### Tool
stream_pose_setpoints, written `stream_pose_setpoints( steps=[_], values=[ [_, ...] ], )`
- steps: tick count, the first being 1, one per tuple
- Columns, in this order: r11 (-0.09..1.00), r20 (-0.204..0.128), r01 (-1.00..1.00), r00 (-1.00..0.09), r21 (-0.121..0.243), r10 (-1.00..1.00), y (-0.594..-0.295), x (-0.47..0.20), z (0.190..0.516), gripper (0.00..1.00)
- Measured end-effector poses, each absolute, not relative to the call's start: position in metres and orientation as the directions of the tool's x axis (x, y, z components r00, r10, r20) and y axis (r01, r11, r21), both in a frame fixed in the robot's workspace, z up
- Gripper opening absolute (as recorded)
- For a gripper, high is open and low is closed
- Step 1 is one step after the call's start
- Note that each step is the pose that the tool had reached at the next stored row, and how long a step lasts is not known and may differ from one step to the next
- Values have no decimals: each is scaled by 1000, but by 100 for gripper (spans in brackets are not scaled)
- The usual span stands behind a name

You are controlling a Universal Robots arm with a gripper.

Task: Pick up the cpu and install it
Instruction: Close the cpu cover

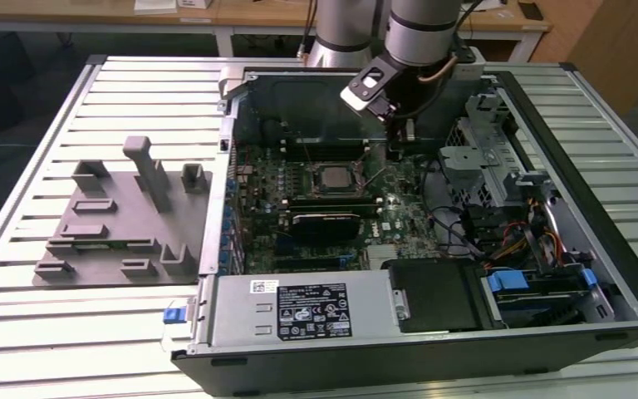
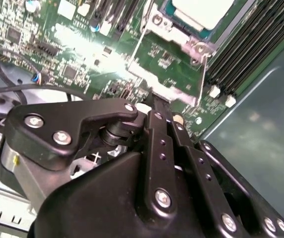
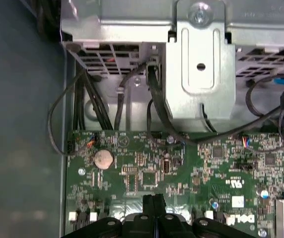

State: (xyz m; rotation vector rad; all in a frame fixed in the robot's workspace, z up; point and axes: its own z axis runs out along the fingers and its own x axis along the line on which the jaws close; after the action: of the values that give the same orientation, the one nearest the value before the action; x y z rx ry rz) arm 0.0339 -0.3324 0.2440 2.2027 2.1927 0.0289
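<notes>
The cpu lies flat inside the dark socket frame in the middle of the motherboard. In the second wrist view its pale silvery top shows within the metal frame. My gripper hangs inside the open computer case, just to the exterior view's right of the socket and further back. Its fingers are shut together with nothing between them in both wrist views. The tips sit low over the green board, close to a corner of the socket frame. Whether they touch anything cannot be made out.
A large grey fixture with upright blocks stands on the slatted table at the exterior view's left. Inside the case are memory sticks, a power supply box, a metal drive cage and loose black cables.
</notes>
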Motion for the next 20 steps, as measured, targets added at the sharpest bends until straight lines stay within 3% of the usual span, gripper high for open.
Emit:
stream_pose_setpoints(
  steps=[20],
  values=[
    [-6,-10,999,6,46,1000,-332,-1,244,11]
  ],
)
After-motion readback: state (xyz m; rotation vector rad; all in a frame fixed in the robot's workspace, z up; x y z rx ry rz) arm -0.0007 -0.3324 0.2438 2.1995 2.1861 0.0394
